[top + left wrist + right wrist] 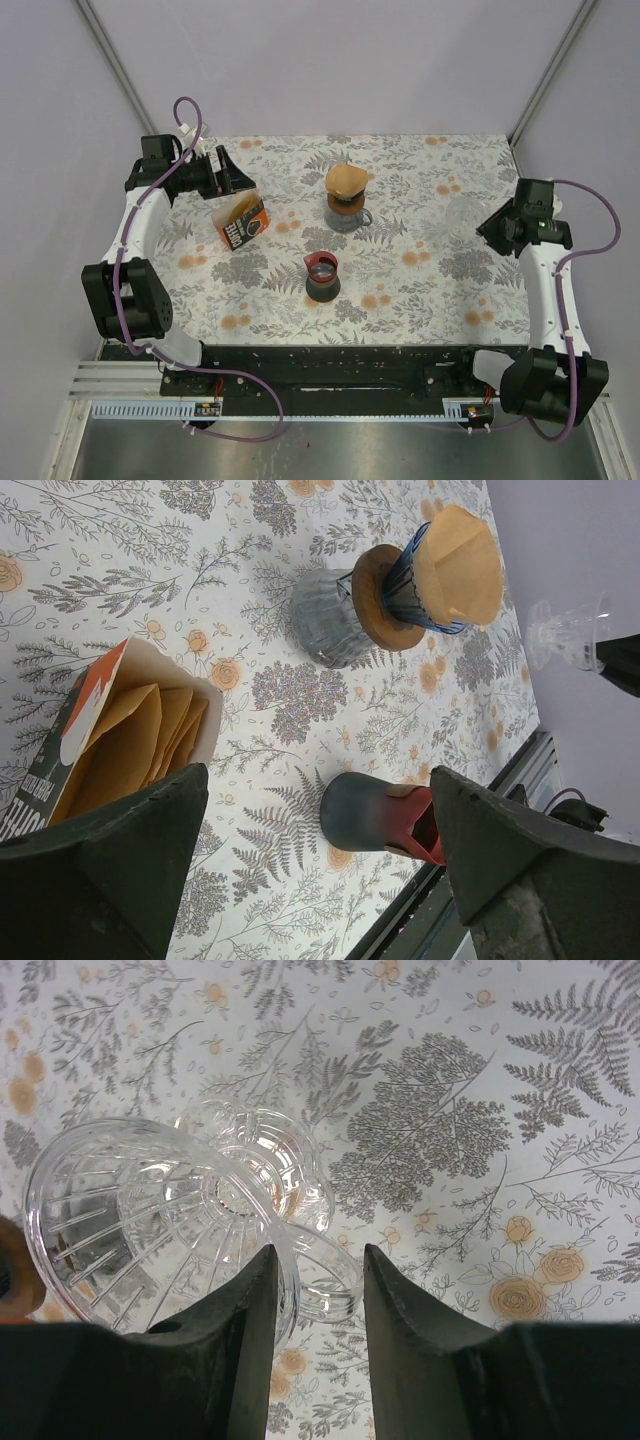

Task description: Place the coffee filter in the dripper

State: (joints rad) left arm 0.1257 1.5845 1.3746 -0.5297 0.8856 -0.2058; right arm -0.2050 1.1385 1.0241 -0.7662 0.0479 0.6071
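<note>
Left claw [315,780] spread wide, holding nothing. Filters [150,735] stacked in box [140,655], just beyond its left finger. Right claw [320,1260]: 2 fingers pinch clear dripper [150,1200], tipped sideways.

You've got a floral-print tablecloth [430,300], plain pale lavender walls [330,70] on three sides, metal struts [115,65] in both back corners, flat light.

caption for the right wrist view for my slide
Right fingers grip the clear glass dripper by its handle, against the floral tablecloth.
</note>
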